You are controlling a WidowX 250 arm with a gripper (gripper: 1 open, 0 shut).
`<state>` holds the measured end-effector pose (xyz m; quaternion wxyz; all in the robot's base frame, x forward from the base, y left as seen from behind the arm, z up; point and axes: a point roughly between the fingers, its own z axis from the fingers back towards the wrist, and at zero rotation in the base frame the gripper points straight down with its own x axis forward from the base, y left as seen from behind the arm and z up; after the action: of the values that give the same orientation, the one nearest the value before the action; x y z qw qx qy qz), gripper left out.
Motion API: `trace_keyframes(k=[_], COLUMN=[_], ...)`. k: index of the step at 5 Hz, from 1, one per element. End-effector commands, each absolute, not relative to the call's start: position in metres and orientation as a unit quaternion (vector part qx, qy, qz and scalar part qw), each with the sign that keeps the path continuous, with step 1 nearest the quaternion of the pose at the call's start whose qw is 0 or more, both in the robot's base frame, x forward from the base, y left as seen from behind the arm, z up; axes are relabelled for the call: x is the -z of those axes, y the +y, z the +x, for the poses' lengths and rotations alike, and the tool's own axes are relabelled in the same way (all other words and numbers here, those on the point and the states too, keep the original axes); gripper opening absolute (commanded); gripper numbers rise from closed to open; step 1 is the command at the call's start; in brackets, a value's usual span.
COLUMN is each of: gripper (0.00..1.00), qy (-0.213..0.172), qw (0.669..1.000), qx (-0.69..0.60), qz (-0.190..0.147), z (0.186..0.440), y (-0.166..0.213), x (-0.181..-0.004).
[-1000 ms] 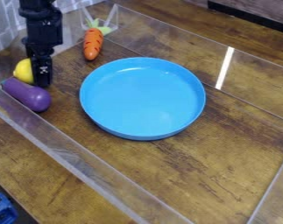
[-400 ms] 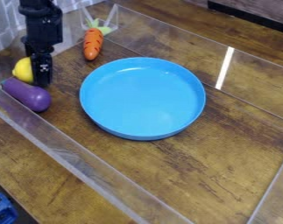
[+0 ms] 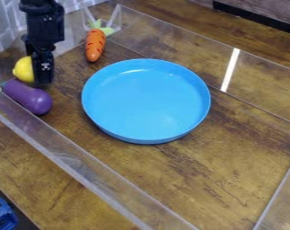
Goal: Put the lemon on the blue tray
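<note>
The black gripper (image 3: 40,69) points straight down at the far left of the wooden table (image 3: 171,180); its black fingers (image 3: 44,68) sit right against the small smooth yellow lemon (image 3: 25,69), and I cannot tell if they grip it or just touch it; the lemon sits at the far left, well apart from the big round blue plastic tray (image 3: 147,101) in the middle; a purple eggplant (image 3: 29,98) lies just beside the lemon, nearer to us; an orange carrot (image 3: 95,44) lies farther back, to the gripper's right.
</note>
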<state>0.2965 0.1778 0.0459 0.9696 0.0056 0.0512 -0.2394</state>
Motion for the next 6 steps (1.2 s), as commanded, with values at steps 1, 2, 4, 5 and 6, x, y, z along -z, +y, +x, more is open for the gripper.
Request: trace_keyframes(k=[1,2,4,5,6], gripper=[0.00,0.00,0.00,0.00,0.00], qy=[0.004,-0.003,-0.025,-0.026,-0.036], qw=[0.968,0.966,0.962,0.960,0.956], qx=[0.248,0.251,0.262,0.271,0.283], qz=[0.046,0.054,0.069,0.067,0.061], z=[0.315,0.317,0.327,0.332,0.341], y=[0.175,0.168,0.135,0.130,0.112], x=[-0.088,-0.105,-0.143,-0.142,-0.143])
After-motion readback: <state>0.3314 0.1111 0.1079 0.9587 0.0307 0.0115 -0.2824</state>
